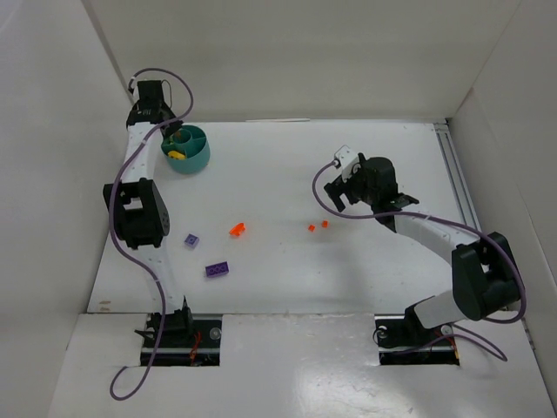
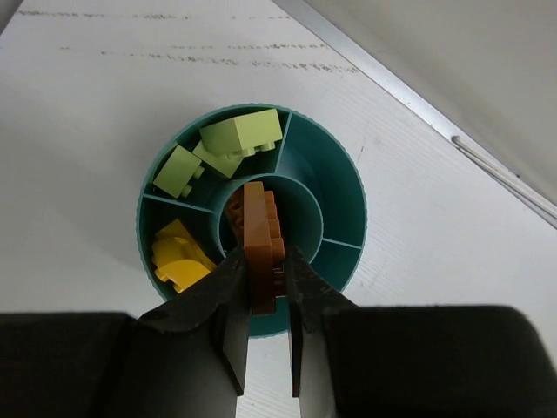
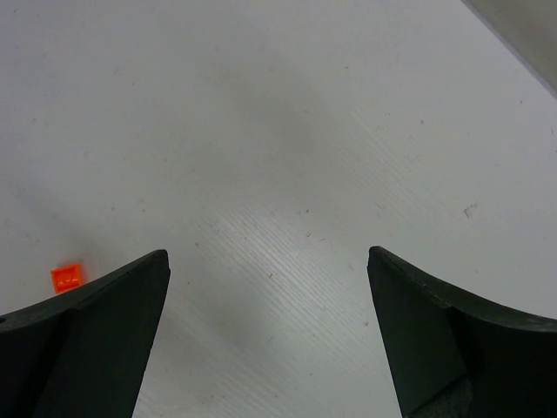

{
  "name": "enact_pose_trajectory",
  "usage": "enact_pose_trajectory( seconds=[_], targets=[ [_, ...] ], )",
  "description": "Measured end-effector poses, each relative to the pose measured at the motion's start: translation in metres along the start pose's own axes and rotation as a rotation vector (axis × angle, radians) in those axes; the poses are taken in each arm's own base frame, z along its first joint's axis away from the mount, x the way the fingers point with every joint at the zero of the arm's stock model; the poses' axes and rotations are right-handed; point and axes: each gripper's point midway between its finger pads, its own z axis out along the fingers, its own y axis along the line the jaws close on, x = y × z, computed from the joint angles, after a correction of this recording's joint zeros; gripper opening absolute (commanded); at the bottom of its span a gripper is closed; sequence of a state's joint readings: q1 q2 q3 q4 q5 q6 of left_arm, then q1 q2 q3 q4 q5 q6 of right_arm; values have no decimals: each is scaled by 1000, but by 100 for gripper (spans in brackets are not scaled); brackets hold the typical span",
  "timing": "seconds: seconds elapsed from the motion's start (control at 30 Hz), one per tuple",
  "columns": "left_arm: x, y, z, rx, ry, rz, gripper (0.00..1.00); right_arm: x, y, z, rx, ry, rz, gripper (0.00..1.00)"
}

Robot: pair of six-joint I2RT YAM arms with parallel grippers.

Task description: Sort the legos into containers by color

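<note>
Left fingers [image 2: 228, 305] clench 1 orange-brown brick [image 2: 258, 248]; centre it over the tub [image 2: 348, 187] inner ring before releasing. Right fingers [image 3: 96, 322] spread, empty.

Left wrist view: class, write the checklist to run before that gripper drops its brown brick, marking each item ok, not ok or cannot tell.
1. Left gripper shut on the brown brick: ok.
2. Brick lined up over the centre ring of the teal tub: ok.
3. Centre ring holds no other colour: cannot tell, brick hides it.
4. Pale green bricks and yellow bricks in separate compartments: ok.
5. Right gripper open, away from the tub: ok.
</note>
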State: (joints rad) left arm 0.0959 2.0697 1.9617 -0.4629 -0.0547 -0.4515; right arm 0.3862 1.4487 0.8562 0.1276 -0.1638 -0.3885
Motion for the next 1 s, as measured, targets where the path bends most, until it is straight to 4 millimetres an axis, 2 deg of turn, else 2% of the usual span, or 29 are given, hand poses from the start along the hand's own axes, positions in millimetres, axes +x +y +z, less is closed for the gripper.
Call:
enact_pose_trajectory(
  seconds=[0.13, 0.27, 0.3, 0.33, 0.37, 0.57, 0.63, 0.77, 0.9, 0.93, 1.0],
  targets=[
    [-3, -1, 1, 1, -6, 6, 6, 1, 0, 1, -9, 2, 3, 100],
    [5, 3, 5, -14, 20, 12, 6, 1, 0, 1, -9, 3, 4, 100],
    [6, 4, 6, -17, 25, 13, 9, 1, 0, 1, -10, 4, 4, 100],
    [8, 4, 7, -20, 31, 14, 14, 1, 0, 1, -9, 3, 4, 100],
    [10, 5, 7, -23, 36, 15, 25, 1, 0, 1, -10, 4, 4, 100],
    [12, 7, 7, -28, 47, 28, 55, -2, 2, 0, -21, -6, 3, 100],
    [15, 9, 6, -27, 55, 35, 68, -5, 1, -2, -22, -16, 2, 100],
    [24, 11, 0, -22, 78, 39, 80, -13, 1, -9, -18, -40, -3, 100],
    [29, 13, -26, -12, 77, 42, 87, -15, 2, -17, -16, -51, -5, 100],
    [29, 13, -35, -8, 70, 42, 94, -13, 3, -18, -18, -50, -5, 100],
    [26, 12, -57, 3, 42, 28, 100, -12, 4, -22, -19, -51, -5, 100]
  ],
)
